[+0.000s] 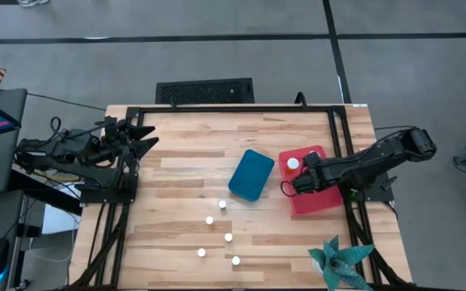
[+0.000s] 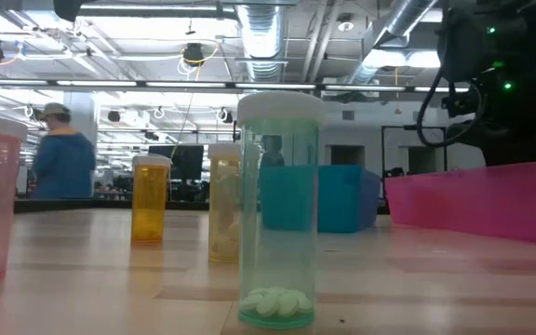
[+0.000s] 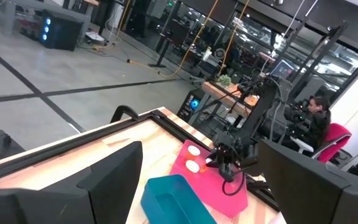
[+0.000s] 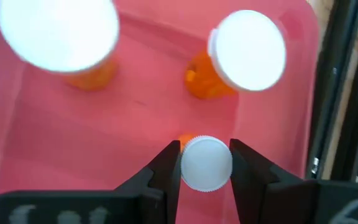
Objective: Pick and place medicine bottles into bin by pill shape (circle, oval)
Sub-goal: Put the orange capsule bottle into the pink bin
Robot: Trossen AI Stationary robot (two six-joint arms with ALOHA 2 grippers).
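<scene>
My right gripper (image 4: 207, 165) is over the red bin (image 1: 320, 200), shut on a white-capped orange medicine bottle (image 4: 206, 163). Two more white-capped orange bottles (image 4: 58, 31) (image 4: 248, 50) stand in the red bin beyond it. The teal-blue bin (image 1: 252, 174) lies just left of the red one. Several white-topped bottles (image 1: 222, 204) (image 1: 228, 238) (image 1: 201, 252) stand upright on the table nearer the front. My left gripper (image 1: 140, 137) waits open and empty at the table's left edge. My right gripper pinches the bottle's white cap (image 4: 206, 177) between its two fingers, one on each side of the rim. The fingers come from above, pointing down into the red bin. The bottle stays upright below them; whether its base rests on the bin floor, I cannot tell.
A teal paper plant (image 1: 342, 259) stands at the front right corner. In the low view a clear teal bottle (image 2: 279, 214), an orange one (image 2: 150, 197) and a yellowish one (image 2: 223, 200) stand close by. A person (image 2: 61, 154) is in the room behind.
</scene>
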